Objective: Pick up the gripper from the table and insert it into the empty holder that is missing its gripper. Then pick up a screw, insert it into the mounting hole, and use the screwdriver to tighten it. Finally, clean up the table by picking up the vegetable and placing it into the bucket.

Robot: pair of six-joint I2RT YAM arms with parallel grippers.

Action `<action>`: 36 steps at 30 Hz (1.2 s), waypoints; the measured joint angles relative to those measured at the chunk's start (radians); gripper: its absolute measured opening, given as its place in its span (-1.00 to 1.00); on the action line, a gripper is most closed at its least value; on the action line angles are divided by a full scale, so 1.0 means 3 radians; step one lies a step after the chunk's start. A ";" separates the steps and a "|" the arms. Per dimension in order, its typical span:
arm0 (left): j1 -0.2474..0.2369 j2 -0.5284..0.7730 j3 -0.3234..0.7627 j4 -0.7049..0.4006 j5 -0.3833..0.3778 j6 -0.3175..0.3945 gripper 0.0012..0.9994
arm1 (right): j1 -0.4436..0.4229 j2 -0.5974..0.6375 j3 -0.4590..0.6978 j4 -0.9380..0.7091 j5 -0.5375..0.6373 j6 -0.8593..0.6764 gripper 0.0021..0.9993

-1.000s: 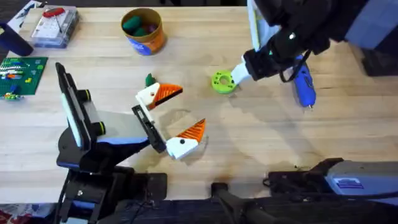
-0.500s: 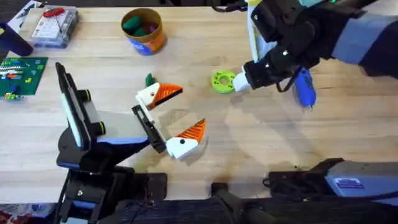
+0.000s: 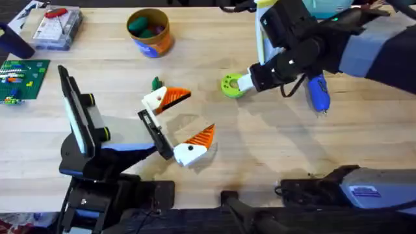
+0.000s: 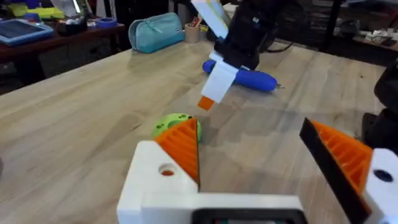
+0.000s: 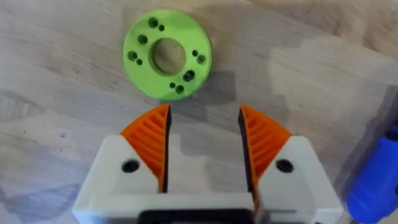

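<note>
A pale wooden tabletop (image 3: 273, 156) is seen from overhead, with a clear plastic parts box (image 3: 57, 27) and a green board (image 3: 23, 77) at the far left. One bucket (image 3: 149, 31) is stood near the far edge, with green and red pieces inside. One green ring (image 3: 231, 85) is laid right of centre, and the right pincer (image 3: 242, 83) is brought in low just beside it, on its right; whether they touch cannot be told. One screwdriver (image 3: 317, 91) is laid further right, partly covered by the right arm. The left pincer (image 3: 183, 121) is spread wide over the middle of the tabletop, nothing held between its orange pads. A small green item (image 3: 156, 83) is spotted just behind its far finger.

On to the left wrist view: the left pincer (image 4: 273, 162) is held wide apart and empty. The green ring (image 4: 173, 124) is partly hidden behind one finger, and beyond it the right pincer (image 4: 208, 99) is pointed down at the tabletop (image 4: 74, 118). The screwdriver (image 4: 245, 76) is laid behind that.

Now the right wrist view: the right pincer (image 5: 204, 146) is parted moderately, nothing gripped. The green ring (image 5: 166, 54) is laid flat just ahead of the tips, towards one pad, apart from both. The blue body of the screwdriver (image 5: 375, 180) is caught at the edge.
</note>
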 joint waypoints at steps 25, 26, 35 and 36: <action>0.0000 -0.0001 0.0000 0.0000 0.0000 0.0000 0.98 | -0.0014 0.0500 0.0212 0.0064 -0.0205 -0.0087 0.17; 0.0000 -0.0001 0.0000 0.0000 0.0000 0.0000 0.98 | -0.0014 0.0513 0.0244 0.0043 -0.0205 -0.0089 0.17; 0.0000 -0.0001 0.0000 0.0000 0.0000 0.0000 0.98 | -0.0014 0.0710 0.0523 -0.0096 -0.0205 -0.0141 0.17; 0.0000 -0.0001 0.0000 0.0000 0.0000 0.0000 0.98 | -0.0014 0.0726 0.0536 -0.0101 -0.0205 -0.0141 0.17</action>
